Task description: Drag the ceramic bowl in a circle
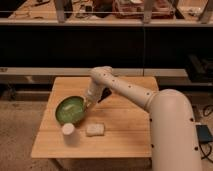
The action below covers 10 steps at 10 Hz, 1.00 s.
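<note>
In the gripper (88, 103) (rim held) lies the ceramic bowl (68, 111).

Rectangular wooden desk (127, 134), seen from its front edge. The round green ceramic bowl (69, 111) sits on the desk's left half. The gripper (88, 103) is at the bowl's right rim, and its white robot arm (167, 117) reaches in from the right foreground. A small white cup (68, 130) stands just before the bowl. A pale rectangular block (95, 129) lies just right of the cup. A long shelf (100, 22) runs behind the desk.
</note>
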Tool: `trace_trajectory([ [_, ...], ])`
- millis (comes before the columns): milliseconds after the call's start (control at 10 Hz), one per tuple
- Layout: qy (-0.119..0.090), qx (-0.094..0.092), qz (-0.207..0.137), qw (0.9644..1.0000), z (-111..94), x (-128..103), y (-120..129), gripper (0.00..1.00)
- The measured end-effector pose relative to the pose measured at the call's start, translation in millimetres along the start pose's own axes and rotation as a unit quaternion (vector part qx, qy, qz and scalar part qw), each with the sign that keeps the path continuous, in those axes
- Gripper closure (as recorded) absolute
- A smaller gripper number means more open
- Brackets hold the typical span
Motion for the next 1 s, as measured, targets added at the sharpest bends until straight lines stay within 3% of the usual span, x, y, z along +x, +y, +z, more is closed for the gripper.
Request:
trace_trajectory([
  [300,-0.011,0.010,-0.022,0.9996,18.6,16.6,-28.6,0.80],
  [600,-0.010,0.028,-0.028,0.9992,22.5,42.0,-48.4,0.80],
  [800,-0.002,0.032,-0.015,0.9994,20.6,66.5,-44.5,0.80],
  [1000,0.021,0.030,0.008,0.9993,6.8,96.1,-30.1,0.80],
])
